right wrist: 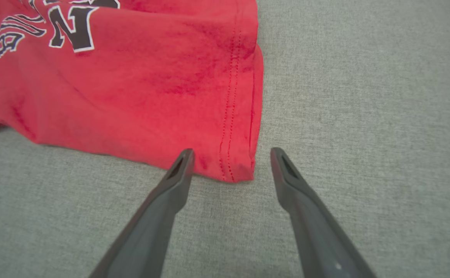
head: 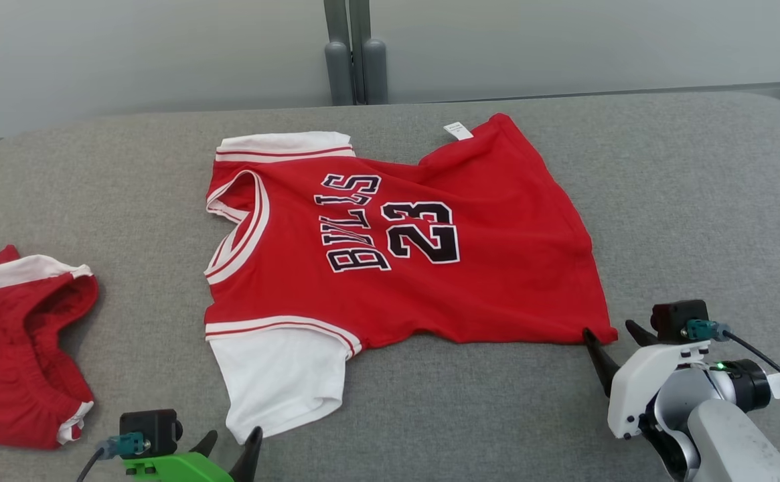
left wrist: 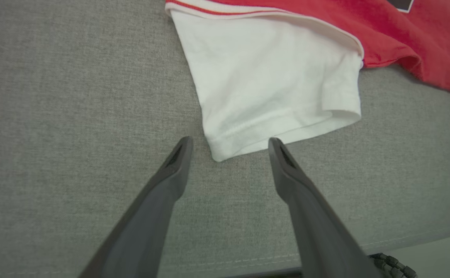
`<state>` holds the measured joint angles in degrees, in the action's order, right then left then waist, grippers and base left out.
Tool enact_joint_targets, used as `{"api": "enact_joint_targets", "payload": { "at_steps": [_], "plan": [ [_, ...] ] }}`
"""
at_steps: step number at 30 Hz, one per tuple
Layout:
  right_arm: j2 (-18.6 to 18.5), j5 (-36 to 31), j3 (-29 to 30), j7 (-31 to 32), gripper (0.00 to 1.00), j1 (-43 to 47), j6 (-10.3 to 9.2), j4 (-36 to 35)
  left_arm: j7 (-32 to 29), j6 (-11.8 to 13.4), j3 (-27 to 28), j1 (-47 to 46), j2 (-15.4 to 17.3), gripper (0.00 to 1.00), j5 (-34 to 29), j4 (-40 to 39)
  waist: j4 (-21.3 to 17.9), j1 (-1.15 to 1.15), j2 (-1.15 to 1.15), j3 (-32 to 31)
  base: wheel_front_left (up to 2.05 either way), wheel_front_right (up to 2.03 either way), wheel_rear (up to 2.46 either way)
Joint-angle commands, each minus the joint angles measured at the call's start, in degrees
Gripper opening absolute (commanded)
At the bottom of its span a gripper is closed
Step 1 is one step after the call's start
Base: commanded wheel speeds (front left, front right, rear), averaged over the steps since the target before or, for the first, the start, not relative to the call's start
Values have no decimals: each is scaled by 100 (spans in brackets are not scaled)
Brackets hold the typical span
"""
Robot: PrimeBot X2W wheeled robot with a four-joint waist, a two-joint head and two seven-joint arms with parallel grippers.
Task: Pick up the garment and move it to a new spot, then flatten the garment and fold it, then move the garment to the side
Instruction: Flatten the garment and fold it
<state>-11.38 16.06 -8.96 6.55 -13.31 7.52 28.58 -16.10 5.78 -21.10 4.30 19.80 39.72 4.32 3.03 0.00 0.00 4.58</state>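
Jersey (head: 403, 248) is bracketed along its near edge: sleeve (left wrist: 279, 77) by spread left gripper (head: 232, 442), hem corner (right wrist: 240, 170) by spread right gripper (head: 609, 329).

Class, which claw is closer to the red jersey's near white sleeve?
Left. The left claw flanks the white sleeve's cuff corner; the right claw flanks the red jersey's hem corner, farther away.

The head view looks forward and down over the grey padded surface (head: 697, 201), with the whole red jersey (head: 497, 281) at mid-frame. The left wrist view sits low and close, facing the white sleeve (left wrist: 279, 85) at upper centre. The right wrist view, as close, faces the hem corner (right wrist: 240, 170); both spots also lie in the head view's lower half.
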Motion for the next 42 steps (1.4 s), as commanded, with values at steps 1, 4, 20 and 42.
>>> {"api": "enact_joint_targets", "payload": {
  "at_steps": [1, 4, 20, 42],
  "plan": [
    [-2, 37, -41, 27, 100, -120, -6, 85, -43, -41, -34, -31, 9, 100, 44, 33, 48, 0, 0, 75, 0, 0, 0],
    [-17, 90, -91, -58, 100, -240, -6, 234, -95, -139, -71, -223, -19, 100, 87, 131, 111, 0, 0, 168, 0, 0, 0],
    [-35, 295, -400, -353, 0, -548, -6, 801, 35, -581, -235, -838, -251, 0, 185, 1095, 119, 0, 0, 427, 0, 0, 0],
    [-265, 559, -555, -1146, 0, -1872, -6, -219, 261, -963, 305, -3007, 520, 0, -105, 357, 21, 0, 0, 969, 0, 0, 0]
  ]
}}
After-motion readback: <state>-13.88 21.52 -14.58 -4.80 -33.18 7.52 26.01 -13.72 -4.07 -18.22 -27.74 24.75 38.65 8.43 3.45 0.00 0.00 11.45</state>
